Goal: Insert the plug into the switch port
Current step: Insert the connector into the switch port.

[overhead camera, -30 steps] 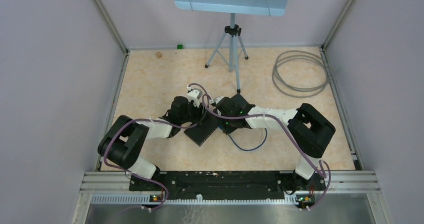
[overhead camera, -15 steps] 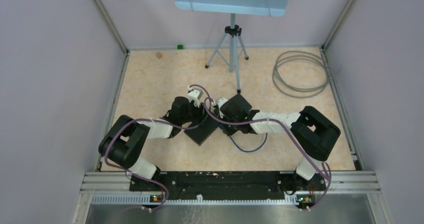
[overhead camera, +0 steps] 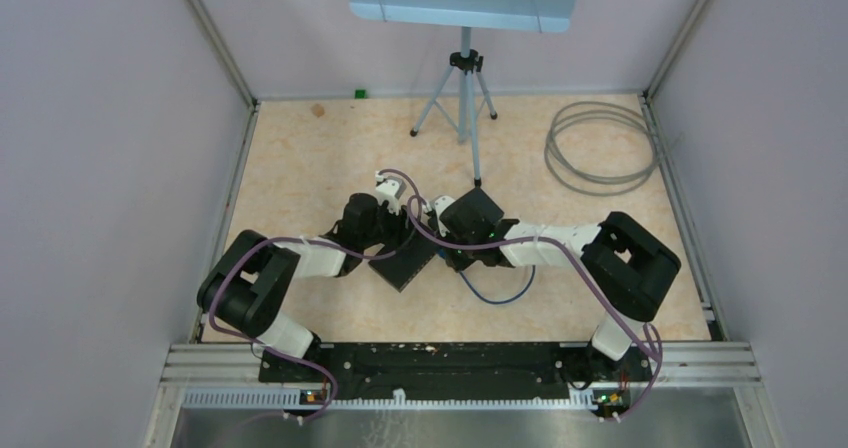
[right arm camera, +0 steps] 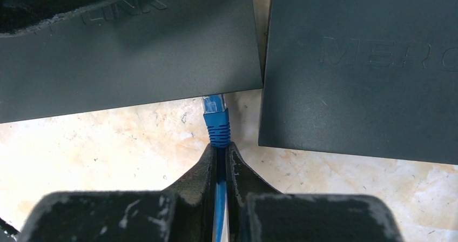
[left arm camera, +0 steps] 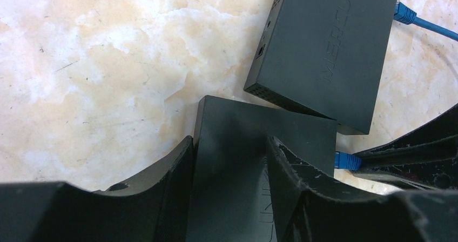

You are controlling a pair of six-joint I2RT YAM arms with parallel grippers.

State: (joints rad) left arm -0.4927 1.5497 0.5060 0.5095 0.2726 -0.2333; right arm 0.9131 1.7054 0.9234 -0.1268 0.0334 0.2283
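- The right claw (right arm camera: 220, 149) was clenched on the blue cable (right arm camera: 220, 220) just behind the plug (right arm camera: 215, 112), whose clear tip met the near edge of the switch (right arm camera: 129, 47), close to its corner.
- The left claw (left arm camera: 228, 145) was grasping that switch across its body, bracing it on the surface (left arm camera: 97, 64).
- The port face was hidden in both wrist views, so I could not tell whether the tip had entered a port.
- Likely risk: with the grip on soft cable and not on the plug body, a push could buckle the cable or tilt the plug, so that it jammed on the port rim.
- A hard push could also slide the switch through the left claw's hold.
- A second switch (right arm camera: 367, 64) lay just beside the plug, with another blue plug (left arm camera: 405, 14) at its far end; it crowded the right claw's sideways room.
- A tripod (overhead camera: 463, 98) foot stood right by the second switch's corner; a grey cable coil (overhead camera: 600, 148) lay well apart, out of the way.
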